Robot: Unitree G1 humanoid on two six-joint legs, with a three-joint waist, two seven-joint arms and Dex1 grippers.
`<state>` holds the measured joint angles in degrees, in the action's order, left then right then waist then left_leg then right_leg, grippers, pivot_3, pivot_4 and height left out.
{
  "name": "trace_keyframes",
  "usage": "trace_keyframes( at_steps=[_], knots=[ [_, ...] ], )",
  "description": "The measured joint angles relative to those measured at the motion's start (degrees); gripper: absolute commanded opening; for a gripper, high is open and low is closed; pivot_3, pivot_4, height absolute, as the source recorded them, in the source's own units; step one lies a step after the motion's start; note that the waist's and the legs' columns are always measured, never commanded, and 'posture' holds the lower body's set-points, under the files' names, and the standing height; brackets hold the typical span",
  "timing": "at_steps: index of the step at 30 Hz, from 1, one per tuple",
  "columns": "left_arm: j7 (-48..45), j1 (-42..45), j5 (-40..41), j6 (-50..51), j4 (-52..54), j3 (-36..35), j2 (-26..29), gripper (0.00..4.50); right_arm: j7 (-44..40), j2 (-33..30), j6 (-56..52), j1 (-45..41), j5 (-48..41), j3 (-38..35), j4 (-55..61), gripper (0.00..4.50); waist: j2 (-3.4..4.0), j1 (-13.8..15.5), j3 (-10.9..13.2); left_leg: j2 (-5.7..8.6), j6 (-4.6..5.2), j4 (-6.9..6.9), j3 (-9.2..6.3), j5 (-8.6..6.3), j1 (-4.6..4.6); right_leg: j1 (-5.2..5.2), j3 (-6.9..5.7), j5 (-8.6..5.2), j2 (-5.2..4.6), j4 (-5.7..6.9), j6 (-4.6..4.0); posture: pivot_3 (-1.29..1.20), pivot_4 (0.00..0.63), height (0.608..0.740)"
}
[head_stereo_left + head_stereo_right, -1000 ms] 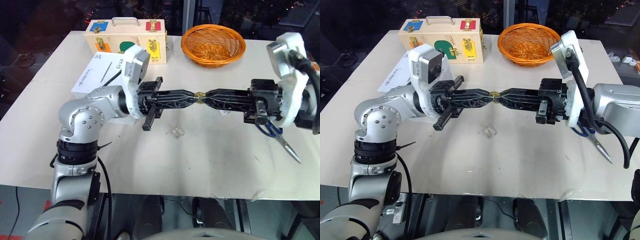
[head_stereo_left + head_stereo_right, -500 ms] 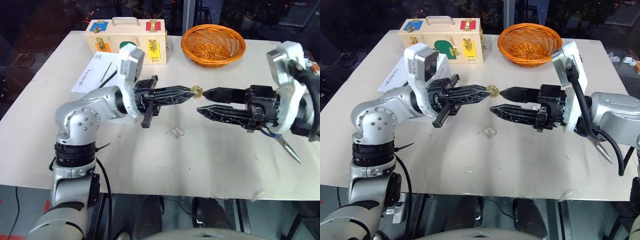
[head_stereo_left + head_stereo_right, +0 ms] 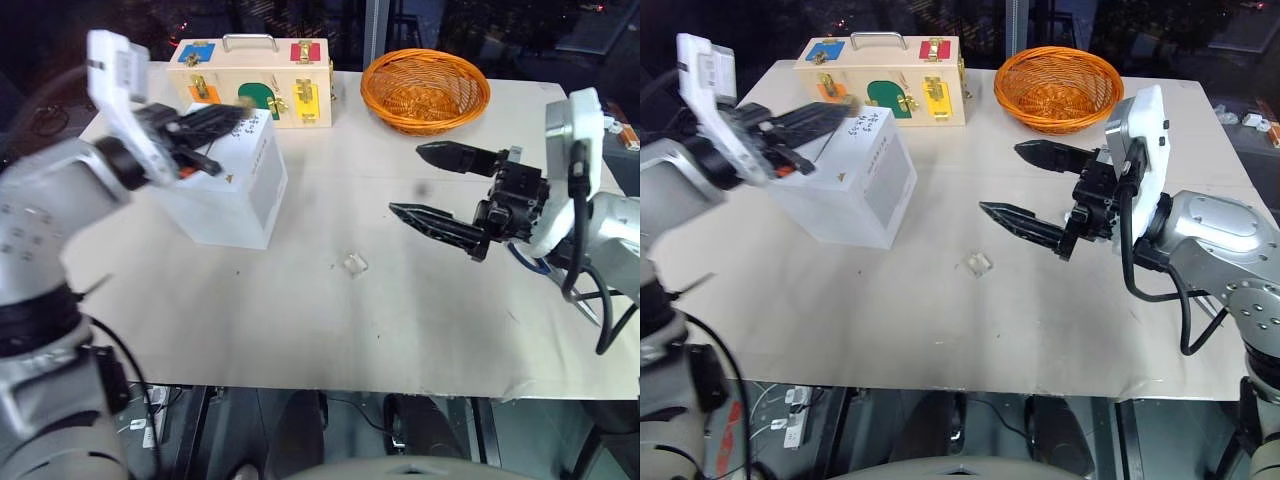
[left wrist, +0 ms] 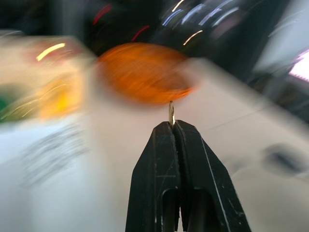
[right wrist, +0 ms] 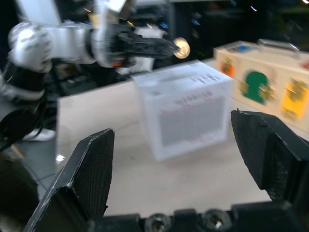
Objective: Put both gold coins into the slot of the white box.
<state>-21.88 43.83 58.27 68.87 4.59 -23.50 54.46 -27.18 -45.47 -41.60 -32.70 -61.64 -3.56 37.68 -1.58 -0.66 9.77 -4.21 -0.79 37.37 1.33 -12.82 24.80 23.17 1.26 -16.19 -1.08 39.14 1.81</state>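
Observation:
My left gripper (image 3: 238,110) is shut on a gold coin (image 5: 182,47), which sticks up edge-on from its fingertips (image 4: 164,133) in the left wrist view. It hovers over the top of the white box (image 3: 240,190), near the far edge. That box stands at the table's left and has handwriting on top. The gripper's fingers cover the slot. My right gripper (image 3: 406,180) is wide open and holds nothing. It hangs above the middle of the table, pointing toward the box.
A wooden case with coloured latches (image 3: 252,80) stands behind the box. An orange wicker basket (image 3: 426,90) sits at the back right. A small clear plastic piece (image 3: 354,264) lies mid-table. Scissors (image 3: 590,305) lie under my right arm.
Both grippers pinched the coin mid-table a second ago. The right one let go and opened wide. The left one swung left with the coin to above the white box.

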Motion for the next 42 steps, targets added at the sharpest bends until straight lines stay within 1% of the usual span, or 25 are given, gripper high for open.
trace_keyframes(
  at_steps=[1, 5, 7, 10, 12, 18, 22, 26, 31, 36, 38, 42],
  knots=[
    [-0.84, 1.6, -0.09, 1.93, -4.04, -0.56, 1.79, 0.0, -1.18, 0.44, 0.76, 0.02, 1.56, 0.72, -0.38, 4.22, 0.01, 0.09, 0.0, 0.01, 0.0, 0.0, 0.02, 0.0, -0.01, 0.0, 0.0, 0.0, -0.04, 0.02, 0.0, 0.0, 0.15, 0.726],
    [-1.43, 6.21, -1.89, 6.07, -10.81, 0.92, 3.75, 0.0, -4.48, 1.39, 2.53, -0.07, 6.47, 2.4, -2.22, 4.22, -0.01, 0.5, 0.0, 0.02, 0.0, 0.04, 0.01, 0.0, 0.01, -0.04, -0.04, 0.0, -0.06, 0.01, 0.0, 0.0, 0.15, 0.726],
    [-0.05, 8.73, -2.43, 9.57, -12.82, 1.89, 2.38, 0.0, -5.94, 2.2, 3.23, -0.23, 8.48, 2.84, -3.19, 4.22, -0.01, 0.63, 0.01, 0.02, 0.0, 0.04, 0.0, 0.0, 0.02, -0.03, -0.04, 0.0, -0.04, 0.05, -0.01, 0.0, 0.15, 0.726],
    [1.68, 10.32, -3.77, 12.31, -14.39, 2.02, 1.41, 0.0, -7.01, 2.72, 3.61, -0.42, 9.93, 2.84, -3.55, 4.22, -0.02, 0.35, 0.01, 0.01, -0.02, 0.04, 0.0, 0.01, 0.02, 0.0, -0.03, 0.0, -0.03, 0.11, -0.01, 0.0, 0.15, 0.726],
    [2.45, 11.18, -5.5, 13.36, -15.16, 2.68, 1.05, 0.0, -7.58, 3.13, 3.63, -0.41, 10.76, 2.84, -3.92, 4.22, -0.02, -0.04, 0.01, 0.01, -0.2, 0.04, 0.04, 0.12, 0.01, 0.05, 0.03, 0.0, -0.03, 0.21, -0.02, 0.0, 0.15, 0.726],
    [3.36, 12.52, -10.03, 13.52, -18.3, 4.05, -0.42, 0.0, -8.45, 4.25, 4.32, -0.2, 11.65, 2.56, -3.41, 4.22, -0.02, -0.07, 0.01, 0.01, -0.19, 0.05, 0.06, 0.11, -0.01, 0.1, 0.05, 0.0, -0.03, 0.33, -0.02, 0.0, 0.15, 0.726],
    [3.39, 12.56, -11.69, 14.42, -18.51, 3.98, -1.77, 0.0, -8.71, 4.93, 4.55, -0.16, 11.47, 2.13, -2.19, 4.22, -0.02, 0.02, 0.01, 0.01, -0.19, 0.07, 0.06, 0.11, 0.0, 0.1, 0.05, 0.0, -0.04, 0.35, -0.02, 0.0, 0.15, 0.726],
    [3.39, 12.7, -13.24, 14.58, -18.0, 3.76, -2.66, 0.0, -8.65, 5.43, 4.55, -0.18, 10.44, 0.2, -2.17, 4.22, -0.03, 0.07, 0.01, 0.03, -0.16, 0.12, 0.06, 0.09, -0.05, 0.1, 0.06, 0.0, -0.06, 0.52, -0.02, 0.0, 0.15, 0.726],
    [4.32, 14.09, -15.53, 16.21, -18.04, 3.67, -4.95, 0.0, -8.82, 5.8, 4.67, -0.18, 10.11, 0.16, -2.15, 4.22, -0.03, 0.12, 0.01, 0.03, -0.16, 0.19, -0.01, 0.1, -0.07, 0.1, 0.01, 0.0, -0.04, 0.7, -0.02, 0.0, 0.15, 0.726],
    [4.55, 15.11, -17.4, 16.93, -17.98, 3.72, -5.79, 0.0, -9.92, 5.83, 5.66, -0.09, 11.07, 0.16, -1.9, 4.22, -0.03, 0.21, 0.01, 0.04, -0.17, 0.23, -0.02, 0.11, -0.06, 0.1, 0.01, 0.0, -0.05, 0.71, -0.02, 0.0, 0.15, 0.726],
    [4.48, 15.33, -18.33, 16.82, -17.66, 4.25, -5.93, 0.0, -10.07, 5.83, 5.69, -0.08, 11.32, 0.17, -1.87, 4.22, -0.03, 0.15, 0.01, 0.04, -0.17, 0.23, -0.02, 0.11, -0.06, 0.1, 0.01, 0.0, -0.05, 0.71, -0.02, 0.0, 0.15, 0.726],
    [3.51, 15.25, -20.67, 15.11, -14.9, 8.27, -5.79, 0.0, -10.49, 5.83, 5.74, -0.04, 11.8, 0.19, -1.87, 4.22, -0.03, 0.18, 0.01, 0.04, -0.18, 0.23, -0.03, 0.11, -0.06, 0.1, 0.01, 0.0, -0.05, 0.73, -0.02, 0.0, 0.15, 0.726]
  ],
)
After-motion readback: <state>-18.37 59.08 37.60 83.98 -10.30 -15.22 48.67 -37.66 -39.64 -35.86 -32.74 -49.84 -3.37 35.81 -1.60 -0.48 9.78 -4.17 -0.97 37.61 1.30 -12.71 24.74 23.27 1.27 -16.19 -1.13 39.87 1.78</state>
